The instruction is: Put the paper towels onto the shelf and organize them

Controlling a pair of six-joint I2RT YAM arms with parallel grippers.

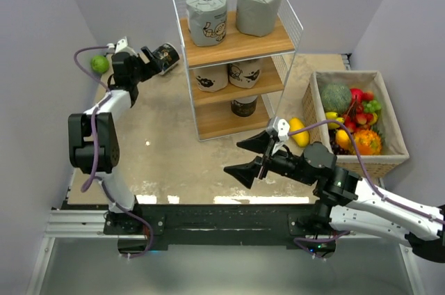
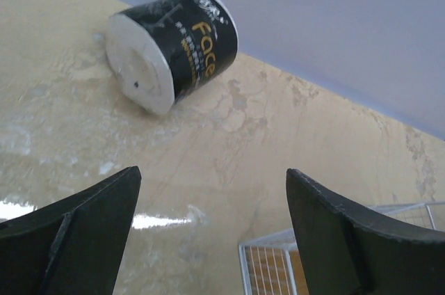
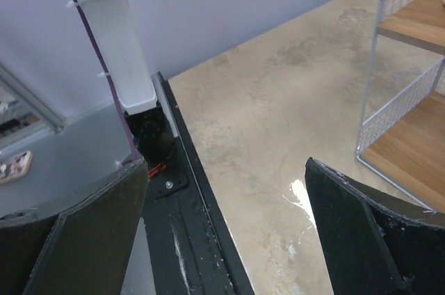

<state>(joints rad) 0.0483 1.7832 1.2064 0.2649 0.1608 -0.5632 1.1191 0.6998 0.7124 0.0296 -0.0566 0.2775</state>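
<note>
The shelf (image 1: 236,48) stands at the back middle. Two grey paper towel rolls (image 1: 206,13) (image 1: 259,6) stand on its top board, two beige printed rolls (image 1: 212,76) (image 1: 245,72) on the middle board, and one black roll (image 1: 243,106) on the bottom board. Another black roll with gold print (image 1: 167,57) lies on its side on the table left of the shelf; it also shows in the left wrist view (image 2: 174,48). My left gripper (image 1: 149,57) (image 2: 212,173) is open and empty just short of that roll. My right gripper (image 1: 247,156) (image 3: 226,164) is open and empty above the near table.
A small green fruit (image 1: 99,64) lies at the far left behind the left arm. A woven basket (image 1: 311,104) of fruit stands at the right, with a yellow fruit (image 1: 297,131) beside it. The shelf's wire corner (image 2: 278,267) shows near my left fingers.
</note>
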